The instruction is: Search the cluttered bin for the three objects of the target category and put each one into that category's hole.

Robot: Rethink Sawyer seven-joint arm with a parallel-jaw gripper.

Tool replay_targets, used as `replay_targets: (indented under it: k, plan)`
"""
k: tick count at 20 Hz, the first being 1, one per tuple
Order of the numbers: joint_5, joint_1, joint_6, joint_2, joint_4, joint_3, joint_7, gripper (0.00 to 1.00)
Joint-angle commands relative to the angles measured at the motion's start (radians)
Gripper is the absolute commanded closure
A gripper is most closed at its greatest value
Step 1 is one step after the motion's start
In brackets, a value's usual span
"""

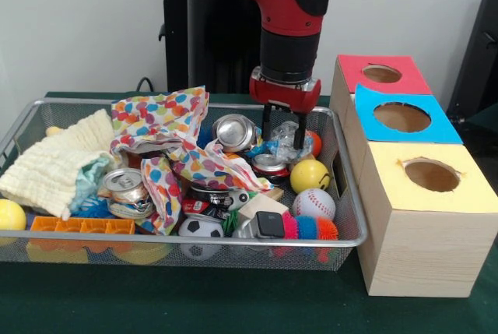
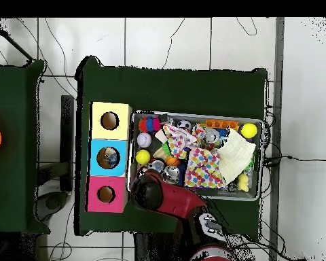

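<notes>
The bin [image 1: 194,241] is a wide silver wire-mesh basket full of clutter; it also shows in the overhead view [image 2: 193,114]. My gripper [image 1: 284,130] hangs low over the bin's far right corner, around a crumpled silvery, clear thing [image 1: 285,139]. Drink cans lie nearby: a silver one [image 1: 233,131], a red-topped one [image 1: 270,164] and one further left [image 1: 124,184]. Three wooden boxes with a hole on top stand to the right: red [image 1: 354,65], blue [image 1: 443,128], yellow [image 1: 389,186]. In the overhead view the arm [image 2: 152,190] hides the gripper, and something shows inside the blue box's hole [image 2: 110,158].
The bin also holds a spotted cloth [image 1: 167,128], a cream cloth [image 1: 58,159], a yellow ball [image 1: 310,175], a baseball [image 1: 313,203], a small soccer ball [image 1: 201,229], an orange ball [image 1: 314,142], a spiky rainbow toy [image 1: 311,227] and an orange tray [image 1: 82,226]. The boxes touch the bin's right side.
</notes>
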Motion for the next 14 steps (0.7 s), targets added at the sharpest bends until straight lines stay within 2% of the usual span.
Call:
replay_targets:
  k: [1, 6, 14]
  plan:
    - [-0.042, -0.055, -0.045, 0.099, -0.045, 0.143, 0.114, 0.0]
    - [-0.069, -0.103, -0.053, 0.133, -0.065, 0.178, 0.091, 0.0]
    - [-0.095, -0.141, -0.03, 0.15, -0.08, 0.213, 0.079, 0.0]
